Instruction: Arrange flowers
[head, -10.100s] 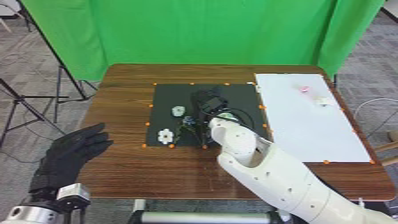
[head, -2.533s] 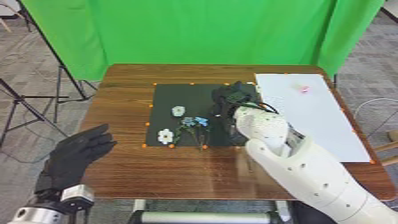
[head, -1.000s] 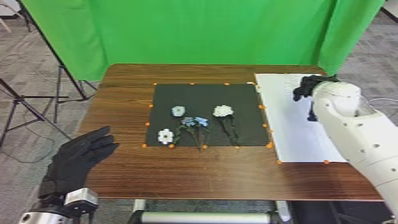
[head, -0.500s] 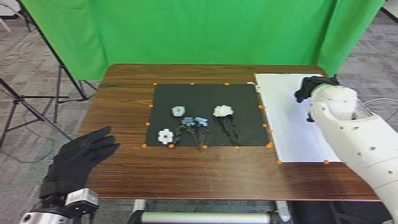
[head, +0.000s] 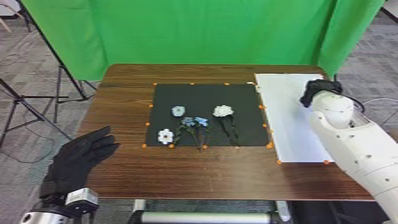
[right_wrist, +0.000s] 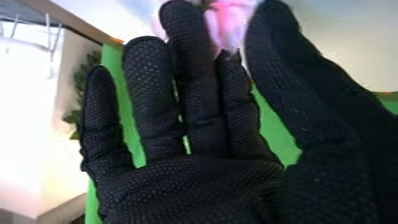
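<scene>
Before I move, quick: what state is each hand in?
Left hand: open, fingers straight.
Right hand: open, pink flower between its thumb and fingertips; can't tell if they touch it.

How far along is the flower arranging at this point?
Done, it seems: white flowers and blue flowers lie on the dark mat. In hand: nothing clearly gripped; the open right hand is over the white sheet, a pink flower showing between thumb and fingers. Left, probably: gripping it and laying it on the mat.
</scene>
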